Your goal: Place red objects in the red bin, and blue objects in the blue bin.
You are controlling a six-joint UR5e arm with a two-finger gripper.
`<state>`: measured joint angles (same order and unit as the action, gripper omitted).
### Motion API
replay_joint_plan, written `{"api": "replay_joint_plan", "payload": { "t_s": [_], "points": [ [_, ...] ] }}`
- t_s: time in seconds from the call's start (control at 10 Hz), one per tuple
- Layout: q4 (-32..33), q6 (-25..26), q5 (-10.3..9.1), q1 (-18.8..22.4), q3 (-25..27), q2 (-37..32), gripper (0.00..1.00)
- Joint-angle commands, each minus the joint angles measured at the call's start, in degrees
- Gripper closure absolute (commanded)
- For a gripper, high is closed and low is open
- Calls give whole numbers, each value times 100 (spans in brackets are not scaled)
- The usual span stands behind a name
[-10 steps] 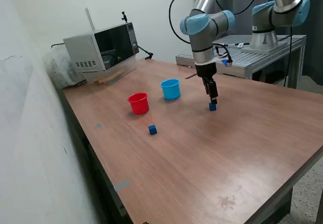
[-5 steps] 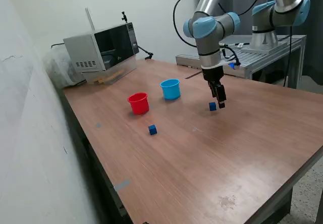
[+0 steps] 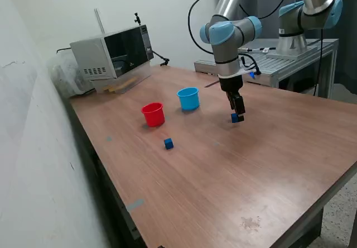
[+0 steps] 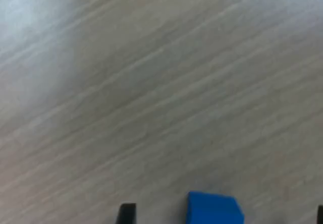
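One dark blue cube (image 3: 235,118) lies on the wooden table, and my gripper (image 3: 238,113) hangs low right over it. In the wrist view the cube (image 4: 214,209) sits between my two dark fingertips (image 4: 126,214), which stand wide apart and do not touch it; the gripper (image 4: 223,216) is open. A second blue cube (image 3: 168,143) lies nearer the front. The red bin (image 3: 153,114) and the light blue bin (image 3: 188,98) stand upright side by side at the exterior view's left of my gripper. No red cubes show in either view.
A microwave (image 3: 113,51) stands at the table's back left corner. My own arm (image 3: 305,13) is mounted on a metal bench (image 3: 279,63) behind the table. The wall runs along the exterior view's left.
My gripper swung a little toward the exterior view's right of the blue cube, then came back over it and lower. The cubes and both bins have not moved.
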<state>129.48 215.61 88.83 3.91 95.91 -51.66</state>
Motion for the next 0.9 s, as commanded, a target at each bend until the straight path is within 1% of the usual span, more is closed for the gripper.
{"api": "replay_joint_plan", "payload": {
  "t_s": [0.0,0.1,0.4,0.6,0.7,0.8],
  "points": [
    [7,-1,3,-101,-55,15,0],
    [7,-10,20,-127,-47,15,100],
    [-2,-19,29,-119,6,6,100],
    [-2,-45,56,-110,-46,6,100],
    [-2,-106,64,-136,-73,-11,100],
    [-2,-176,65,-267,-47,-177,100]
  ]
}}
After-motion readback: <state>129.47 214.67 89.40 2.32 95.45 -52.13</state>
